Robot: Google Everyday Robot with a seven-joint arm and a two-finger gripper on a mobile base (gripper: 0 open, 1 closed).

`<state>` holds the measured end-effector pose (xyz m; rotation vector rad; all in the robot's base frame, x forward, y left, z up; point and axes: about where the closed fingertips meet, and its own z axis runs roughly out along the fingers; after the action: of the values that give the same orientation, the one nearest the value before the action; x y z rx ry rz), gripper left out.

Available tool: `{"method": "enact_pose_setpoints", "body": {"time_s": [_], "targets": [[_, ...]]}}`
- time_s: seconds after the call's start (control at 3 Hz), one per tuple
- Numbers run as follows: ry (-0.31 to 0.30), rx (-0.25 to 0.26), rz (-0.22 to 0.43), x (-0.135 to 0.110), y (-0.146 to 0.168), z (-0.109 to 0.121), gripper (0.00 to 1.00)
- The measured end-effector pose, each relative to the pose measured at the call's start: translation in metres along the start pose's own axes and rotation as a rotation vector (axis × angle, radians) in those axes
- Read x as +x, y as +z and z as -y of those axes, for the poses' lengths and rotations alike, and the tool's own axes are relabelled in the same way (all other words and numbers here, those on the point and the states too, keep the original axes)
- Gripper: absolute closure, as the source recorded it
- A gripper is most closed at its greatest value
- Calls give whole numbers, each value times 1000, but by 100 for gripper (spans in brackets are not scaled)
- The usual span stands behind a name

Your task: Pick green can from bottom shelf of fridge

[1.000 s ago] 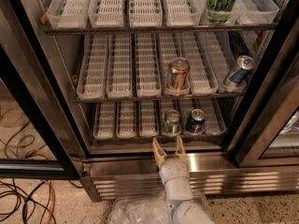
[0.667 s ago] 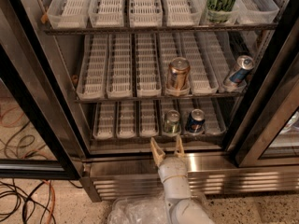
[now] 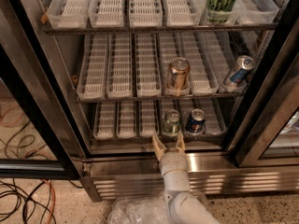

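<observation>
The fridge (image 3: 56,111) stands open with its wire racks in view. The green can (image 3: 171,122) stands upright in a white lane tray on the bottom shelf (image 3: 121,125), right of centre, with a blue can (image 3: 195,121) beside it on the right. My gripper (image 3: 168,144) is open, its two tan fingers pointing up at the shelf's front edge, just below and slightly left of the green can. It holds nothing and does not touch the can.
A gold can (image 3: 178,74) and a tilted blue-and-silver can (image 3: 238,71) sit on the middle rack. A tall green-and-white can (image 3: 222,3) stands on the top rack. The black door frame (image 3: 261,106) is at right, cables (image 3: 23,195) lie on the floor at left, and the louvred steel base (image 3: 126,183) is below.
My gripper has crept slightly forward toward the bottom shelf's front edge. The cans have not moved.
</observation>
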<state>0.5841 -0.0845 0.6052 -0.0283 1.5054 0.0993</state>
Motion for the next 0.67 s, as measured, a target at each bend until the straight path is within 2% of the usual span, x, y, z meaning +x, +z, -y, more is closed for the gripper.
{"method": "enact_pose_setpoints", "body": {"time_s": [0.33,0.67], "targets": [[-1,22,8,-1,11,7,33],[22,82,5,3,72,26,32]]}}
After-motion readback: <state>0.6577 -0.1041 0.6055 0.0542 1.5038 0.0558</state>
